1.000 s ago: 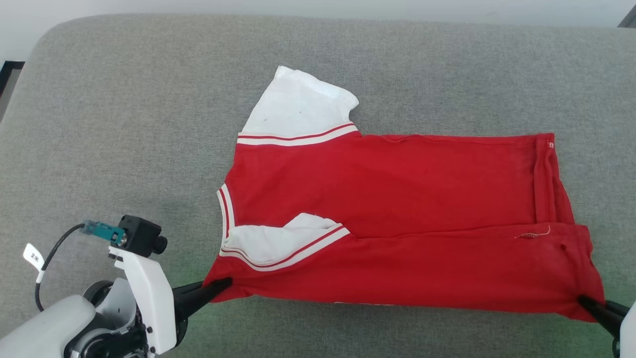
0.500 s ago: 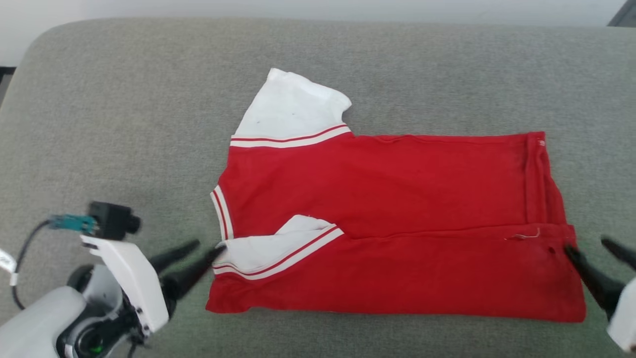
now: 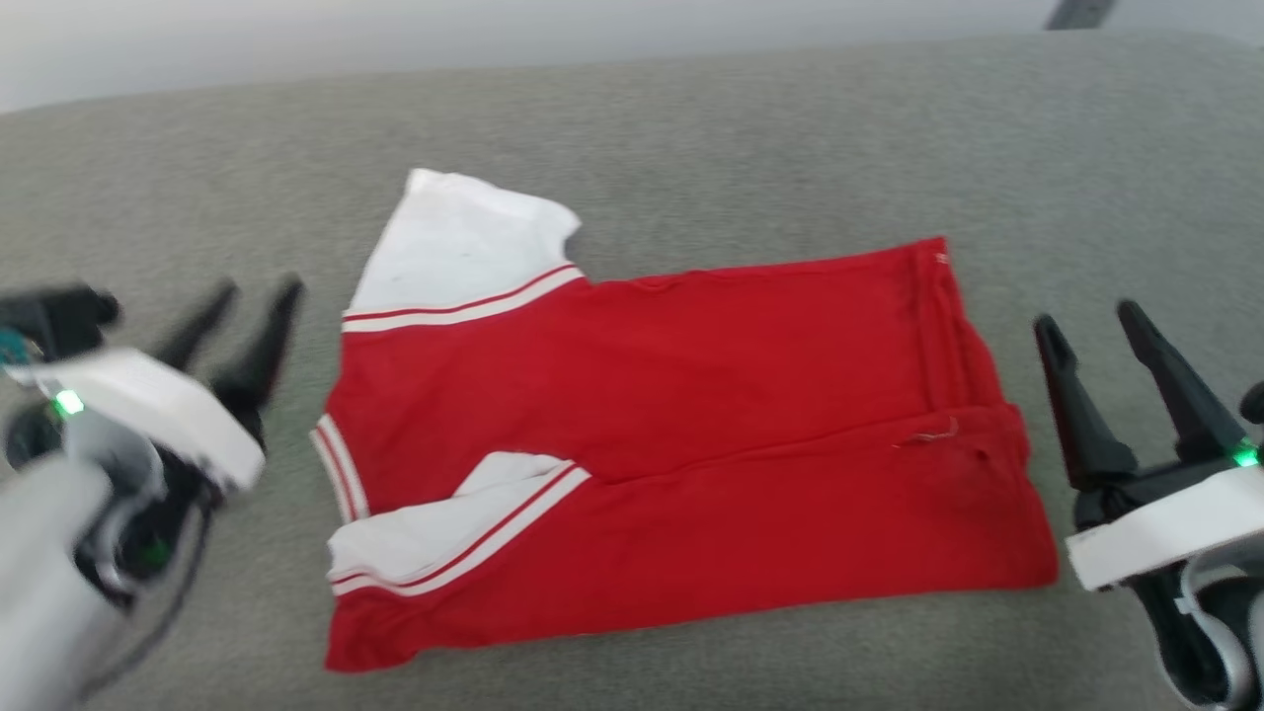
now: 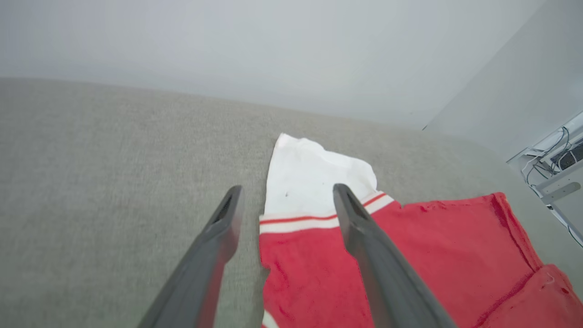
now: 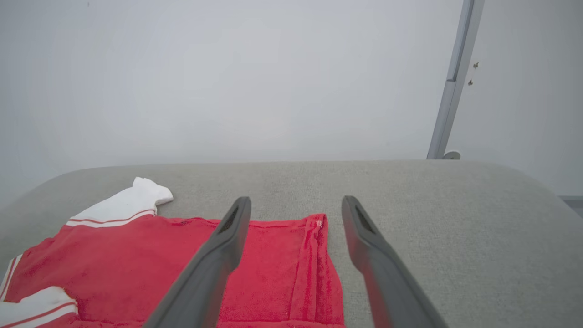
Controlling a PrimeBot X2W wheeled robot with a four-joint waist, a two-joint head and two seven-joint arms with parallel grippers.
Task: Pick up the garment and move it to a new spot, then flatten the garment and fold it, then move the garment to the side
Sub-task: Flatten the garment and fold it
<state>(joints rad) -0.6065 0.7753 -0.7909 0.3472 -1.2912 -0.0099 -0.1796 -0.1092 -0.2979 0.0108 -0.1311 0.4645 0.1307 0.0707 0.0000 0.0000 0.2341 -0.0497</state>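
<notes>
The jersey (image 3: 681, 415) lies folded flat at the centre of the grey cushion (image 3: 691, 128). The left gripper (image 3: 260, 286) hovers at its 9 o'clock and the right gripper (image 3: 1086, 316) at its 3 o'clock, both with fingers spread apart, clear of the cloth.

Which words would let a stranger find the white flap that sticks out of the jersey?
Start at the grey cushion and its red jersey. At the jersey's far left corner, the white flap pokes out past the red; the other white patch lies nearer, inside the outline.
</notes>
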